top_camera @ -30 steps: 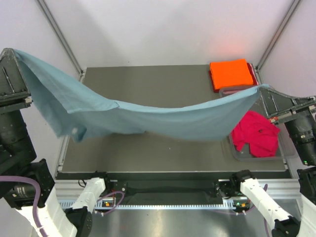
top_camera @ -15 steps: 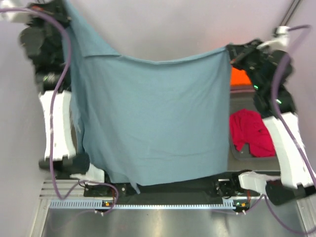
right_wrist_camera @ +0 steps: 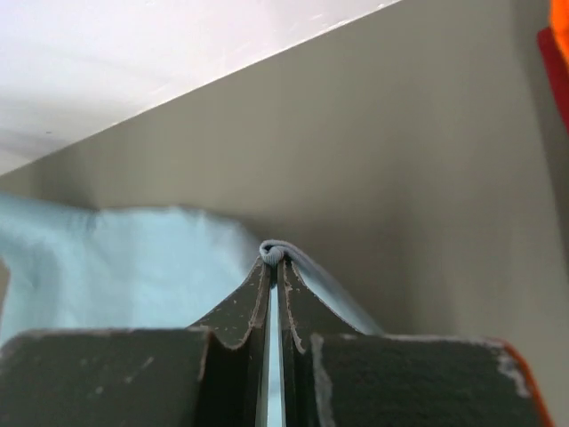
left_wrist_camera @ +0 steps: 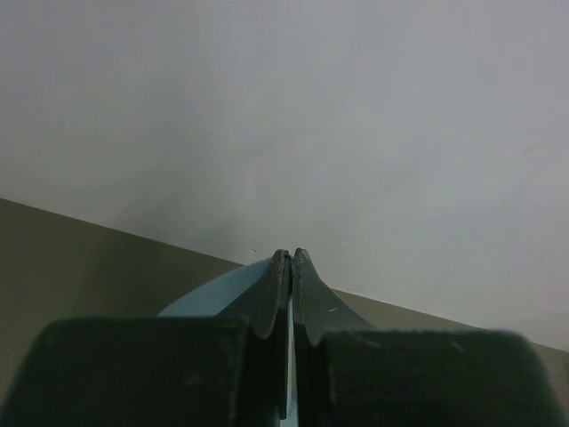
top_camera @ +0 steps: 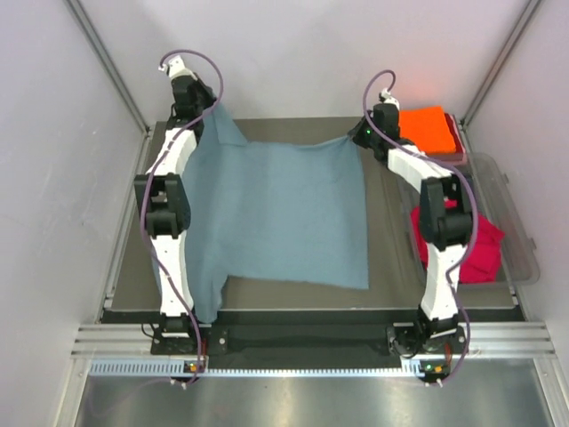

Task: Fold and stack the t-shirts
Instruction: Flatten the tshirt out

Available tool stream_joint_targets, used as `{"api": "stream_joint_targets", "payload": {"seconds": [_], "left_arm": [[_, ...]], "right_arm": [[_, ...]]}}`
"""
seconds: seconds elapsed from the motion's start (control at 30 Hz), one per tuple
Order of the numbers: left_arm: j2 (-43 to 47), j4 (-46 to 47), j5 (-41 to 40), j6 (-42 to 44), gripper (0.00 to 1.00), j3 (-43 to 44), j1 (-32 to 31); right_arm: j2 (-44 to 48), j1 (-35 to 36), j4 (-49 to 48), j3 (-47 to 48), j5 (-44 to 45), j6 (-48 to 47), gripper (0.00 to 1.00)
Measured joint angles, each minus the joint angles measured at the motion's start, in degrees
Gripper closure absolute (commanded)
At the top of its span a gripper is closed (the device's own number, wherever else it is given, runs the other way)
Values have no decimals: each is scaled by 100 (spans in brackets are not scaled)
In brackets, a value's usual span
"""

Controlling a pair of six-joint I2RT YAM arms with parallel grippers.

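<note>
Grey-blue t-shirt spreads left of the orange t-shirt; left gripper and right gripper each clamp a far corner, cloth trailing nearward.

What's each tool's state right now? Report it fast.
Left tool: closed on a far corner of the blue shirt.
Right tool: closed on the blue shirt's other far corner.

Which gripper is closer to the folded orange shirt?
Right. The right gripper, holding the grey-blue t-shirt, is beside the orange t-shirt; the left gripper is across the table.
</note>
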State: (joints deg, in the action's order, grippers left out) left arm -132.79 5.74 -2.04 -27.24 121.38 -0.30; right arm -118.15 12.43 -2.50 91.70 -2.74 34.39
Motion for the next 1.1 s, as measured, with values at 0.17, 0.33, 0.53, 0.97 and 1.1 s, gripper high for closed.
{"api": "stream_joint_targets", "payload": {"seconds": [0.17, 0.33, 0.53, 0.97, 1.1], "left_arm": [[-219, 212, -42, 116, 100, 76, 11], [-216, 374, -269, 254, 100, 63, 46], [221, 155, -295, -11, 100, -846, 278], [1482, -1370, -341, -229, 100, -1718, 516], [1967, -1655, -168, -409, 100, -1753, 590]], "right_arm": [[-922, -52, 42, 1069, -57, -46, 100], [-1167, -175, 28, 1615, -46, -35, 100], [-1209, -398, 81, 1631, -48, -35, 100], [-1191, -601, 269, 946, -313, -256, 100], [-909, -634, 448, 745, -463, -343, 100]]}}
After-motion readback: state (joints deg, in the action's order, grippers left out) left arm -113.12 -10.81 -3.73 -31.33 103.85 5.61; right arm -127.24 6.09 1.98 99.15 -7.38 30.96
